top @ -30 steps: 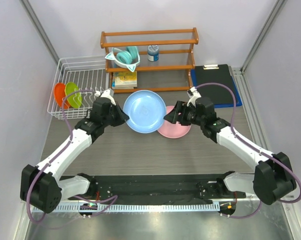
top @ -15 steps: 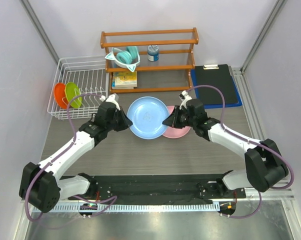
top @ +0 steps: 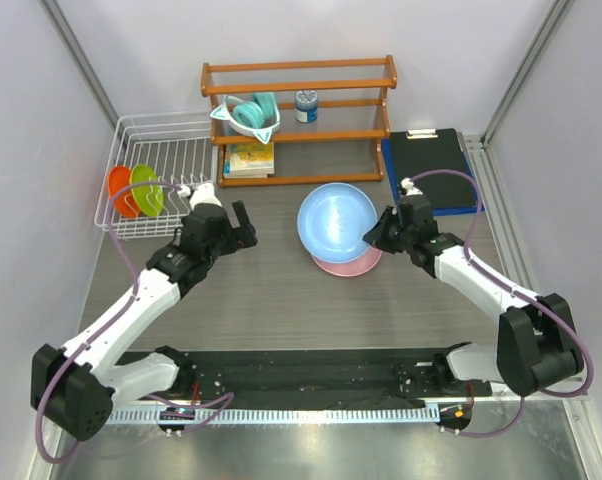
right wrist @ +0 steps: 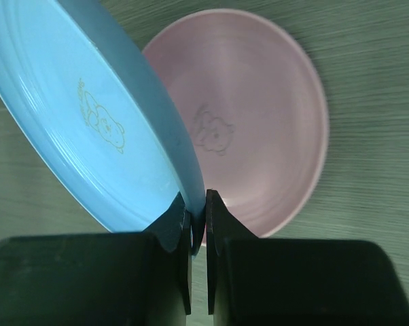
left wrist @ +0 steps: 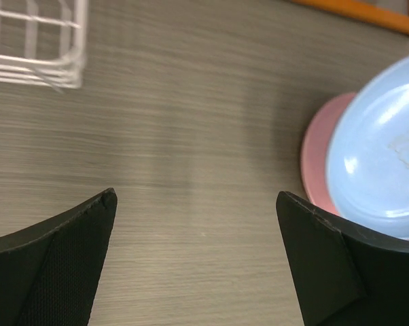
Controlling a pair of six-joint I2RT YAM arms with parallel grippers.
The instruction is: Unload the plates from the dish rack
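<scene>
Cameras: one overhead, two wrist-mounted.
The table [top: 281,295] is viewed whole from above; the light blue plate [top: 336,222] and pink plate [top: 346,267] are shared by all three views.

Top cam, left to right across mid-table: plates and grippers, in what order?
orange plate → lime green plate → left gripper (jaws open) → light blue plate → right gripper (jaws shut on its rim)

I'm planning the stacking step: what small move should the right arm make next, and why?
Probably lower the light blue plate flat onto the pink plate. The right gripper pinches its rim, holding it tilted above the pink plate, which lies on the table.
</scene>
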